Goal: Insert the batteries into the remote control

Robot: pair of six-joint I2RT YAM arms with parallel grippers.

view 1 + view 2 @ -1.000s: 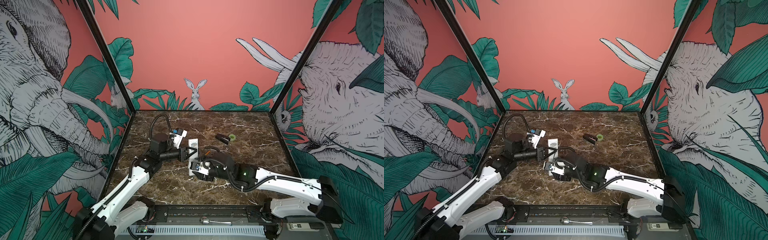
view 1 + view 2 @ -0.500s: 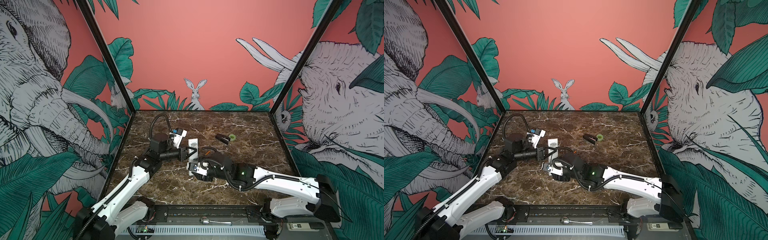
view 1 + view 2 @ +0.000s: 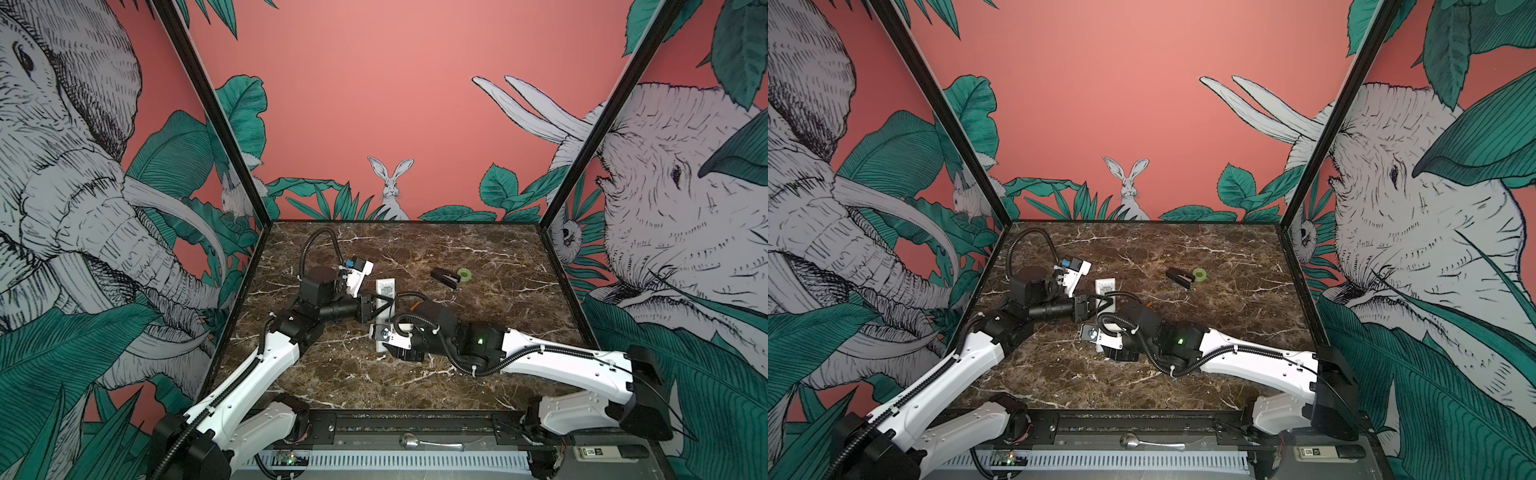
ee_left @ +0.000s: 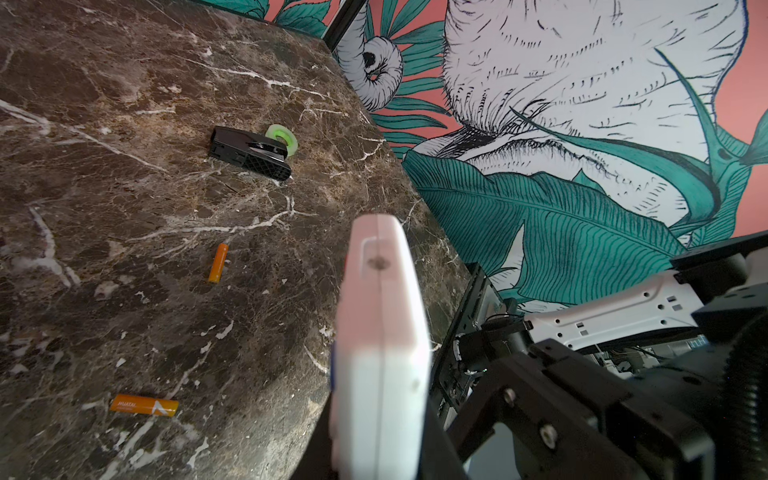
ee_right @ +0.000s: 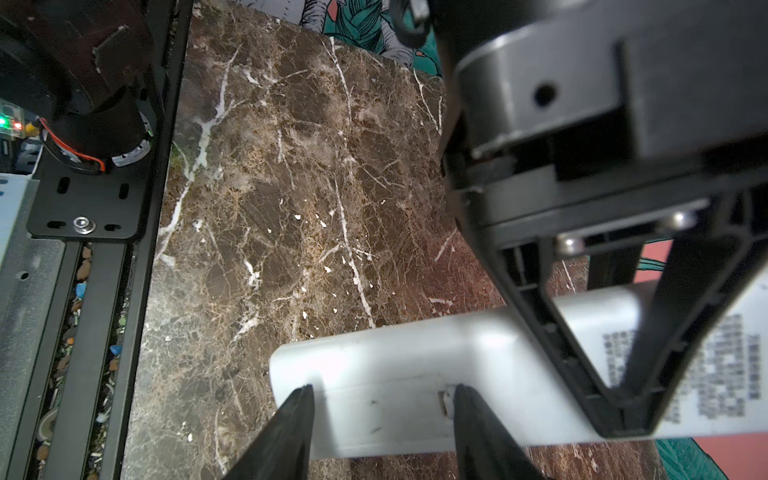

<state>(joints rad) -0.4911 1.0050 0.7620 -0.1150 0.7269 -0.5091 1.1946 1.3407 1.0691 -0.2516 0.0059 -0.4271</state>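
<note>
Left wrist view: remote control [image 4: 380,332] clamped edge-on between closed left jaws; both batteries [image 4: 218,262] [image 4: 144,405] lying loose on the table [image 4: 124,208], well apart. Right wrist view: right jaws spread open, tips at the remote's plain back, near its end.

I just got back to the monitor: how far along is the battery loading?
Done: the remote is lifted, with the left gripper shut on it. In hand: the right gripper, open, has its tips at the remote's end, where the battery cover looks still closed. Left: both batteries lie on the table, neither loaded.
</note>
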